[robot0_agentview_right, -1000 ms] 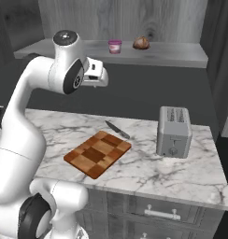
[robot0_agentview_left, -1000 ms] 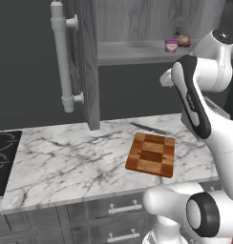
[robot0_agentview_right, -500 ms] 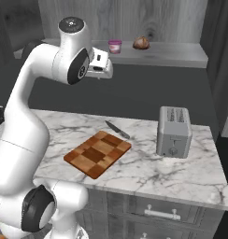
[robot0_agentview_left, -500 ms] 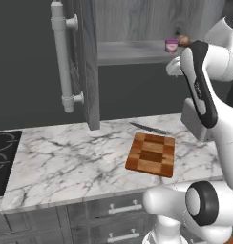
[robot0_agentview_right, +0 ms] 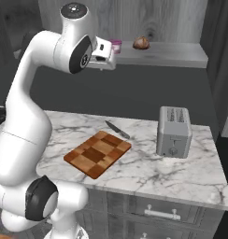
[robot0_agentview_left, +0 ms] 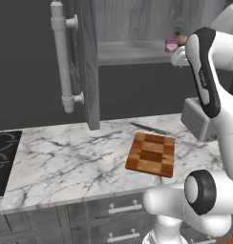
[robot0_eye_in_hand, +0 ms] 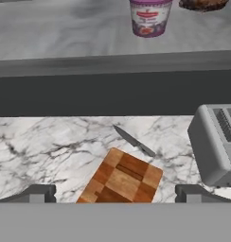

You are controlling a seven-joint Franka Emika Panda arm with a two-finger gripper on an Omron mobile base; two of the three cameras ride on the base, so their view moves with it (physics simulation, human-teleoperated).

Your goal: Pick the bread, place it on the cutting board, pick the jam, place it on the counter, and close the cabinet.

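Left base view: the jam sits on the cabinet shelf at 1 o'clock. The cutting board lies on the counter.

Right base view: the bread sits at 12 o'clock.

Hand view: the gripper fingers are wide apart, holding nothing. The toaster is at 3 o'clock.

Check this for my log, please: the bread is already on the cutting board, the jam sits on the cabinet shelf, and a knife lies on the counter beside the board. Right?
Not quite. The bread is not on the cutting board; it sits on the cabinet shelf near the jam, as the right base view shows. The board is bare. The rest stands: the knife lies on the counter beside the board.
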